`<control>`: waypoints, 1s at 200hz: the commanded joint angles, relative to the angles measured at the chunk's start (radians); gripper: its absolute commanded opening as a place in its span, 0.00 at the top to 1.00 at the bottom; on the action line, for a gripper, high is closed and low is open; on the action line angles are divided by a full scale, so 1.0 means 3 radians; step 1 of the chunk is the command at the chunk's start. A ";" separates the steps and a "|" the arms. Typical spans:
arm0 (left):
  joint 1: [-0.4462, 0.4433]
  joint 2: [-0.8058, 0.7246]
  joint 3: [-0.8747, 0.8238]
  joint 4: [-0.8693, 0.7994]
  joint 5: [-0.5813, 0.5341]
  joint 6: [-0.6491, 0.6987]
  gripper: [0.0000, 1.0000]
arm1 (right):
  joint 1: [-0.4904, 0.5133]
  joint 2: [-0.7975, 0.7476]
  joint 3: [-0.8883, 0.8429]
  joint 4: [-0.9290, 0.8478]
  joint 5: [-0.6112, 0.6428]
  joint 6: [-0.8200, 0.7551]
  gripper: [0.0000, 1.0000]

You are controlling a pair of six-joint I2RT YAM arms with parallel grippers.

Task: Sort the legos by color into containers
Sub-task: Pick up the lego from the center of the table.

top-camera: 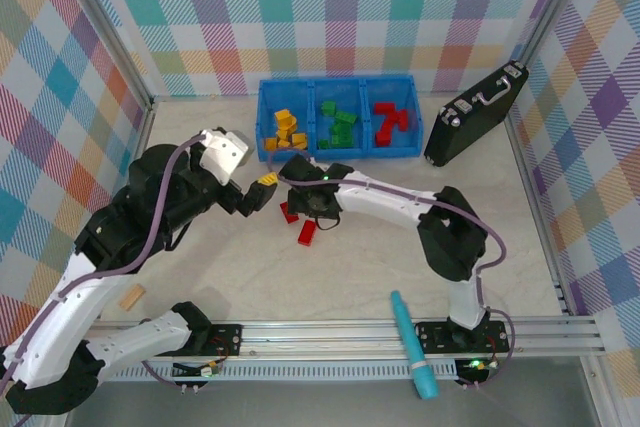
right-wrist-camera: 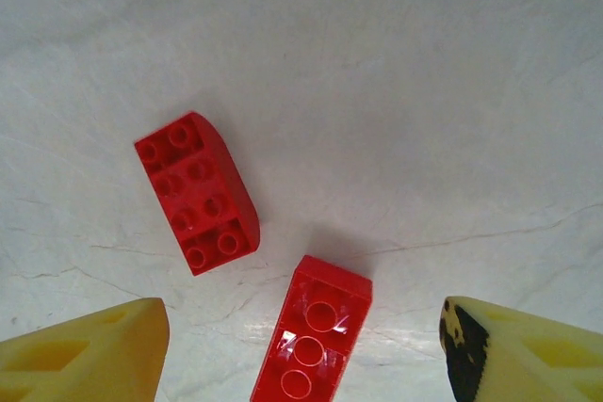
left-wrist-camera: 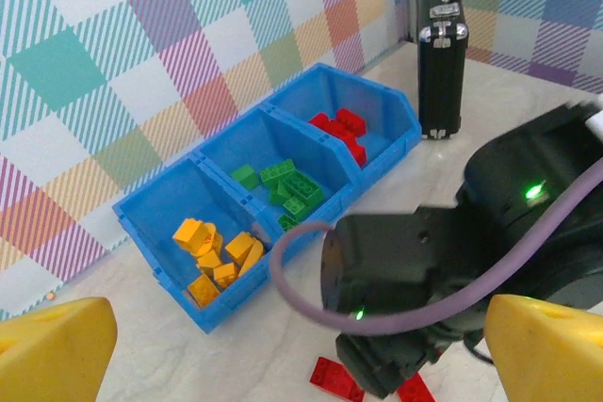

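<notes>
Where red legos (right-wrist-camera: 198, 193) lie, right pincer (right-wrist-camera: 301, 338) gapes

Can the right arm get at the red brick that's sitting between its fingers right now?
Probably yes. The right gripper stands open with the red brick between its fingers, bare table on both sides. The second red brick lies apart, clear of the fingers.

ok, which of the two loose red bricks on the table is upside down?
The lower brick in the right wrist view, between the right gripper fingers: three hollow tubes face up. The rounded brick beside it shows studs.
</notes>
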 commanded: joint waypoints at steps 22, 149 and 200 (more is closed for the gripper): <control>0.0043 -0.0161 -0.0011 0.0130 0.0076 -0.0081 0.00 | 0.0085 0.0258 0.0240 -0.0243 -0.0065 0.0271 0.24; 0.0041 -0.0070 0.0044 0.0064 0.0063 -0.0117 0.00 | 0.0134 0.0581 -0.0032 -0.0161 -0.0316 0.0335 0.49; 0.0044 0.0085 0.0106 0.0026 0.0043 -0.0112 0.00 | 0.0132 0.0394 -0.0288 -0.0312 -0.0310 0.0022 0.74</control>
